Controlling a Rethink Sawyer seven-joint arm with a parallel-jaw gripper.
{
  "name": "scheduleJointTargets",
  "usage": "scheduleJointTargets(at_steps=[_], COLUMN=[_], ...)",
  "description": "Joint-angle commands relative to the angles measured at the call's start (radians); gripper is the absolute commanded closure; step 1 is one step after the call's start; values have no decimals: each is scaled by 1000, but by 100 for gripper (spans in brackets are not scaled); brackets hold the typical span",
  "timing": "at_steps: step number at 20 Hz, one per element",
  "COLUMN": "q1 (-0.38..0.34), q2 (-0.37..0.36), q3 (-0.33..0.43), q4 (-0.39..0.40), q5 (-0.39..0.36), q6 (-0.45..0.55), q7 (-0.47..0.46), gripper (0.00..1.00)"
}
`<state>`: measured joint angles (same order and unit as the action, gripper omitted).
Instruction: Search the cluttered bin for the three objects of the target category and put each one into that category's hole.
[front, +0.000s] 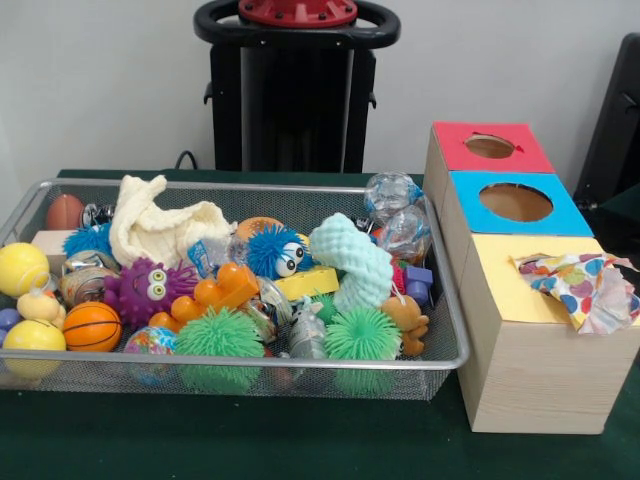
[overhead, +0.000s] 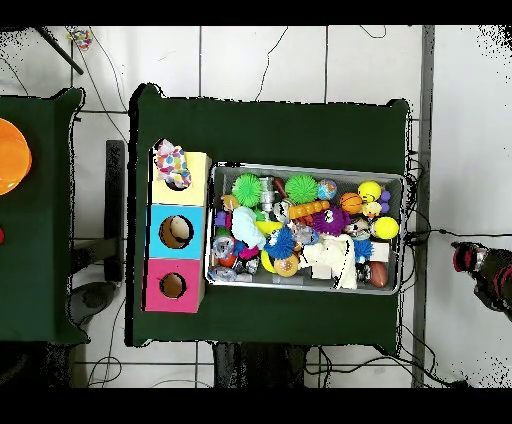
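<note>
Green desk (front: 300, 440) | wire bin (front: 440, 290) left-centre, crammed with toys | cream cloth (front: 165, 228) upper left of bin | colourful cloth (front: 585, 285) already in yellow hole (overhead: 176, 175), frame right | end effector clear of bin, state unknown

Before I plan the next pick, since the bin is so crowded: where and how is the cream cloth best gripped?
Take the cream cloth by its raised peak at the back of the wire bin, coming straight down from above. It lies on top of the pile in a bunched heap, so a fold stands up there for pinching, probably clear of the toys around it.
</note>
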<state>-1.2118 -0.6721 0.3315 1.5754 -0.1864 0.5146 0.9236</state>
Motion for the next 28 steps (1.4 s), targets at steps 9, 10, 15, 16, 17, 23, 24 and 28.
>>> scheduleJointTargets(at_steps=[9,10,15,16,17,23,24,28], q1=[59,59,55,52,46,14,9,0], q2=[-38,-31,29,45,58,171,196,301], q3=[-93,-93,-84,-81,-75,-29,-19,24], q4=[-39,-37,-64,-82,-99,-259,-296,-477], q5=[-73,-75,-81,-85,-86,-101,-102,-115], q6=[180,170,135,138,146,214,233,335], q7=[54,57,57,46,32,-82,-107,-222], gripper=[100,100,100,100,100,100,100,100])
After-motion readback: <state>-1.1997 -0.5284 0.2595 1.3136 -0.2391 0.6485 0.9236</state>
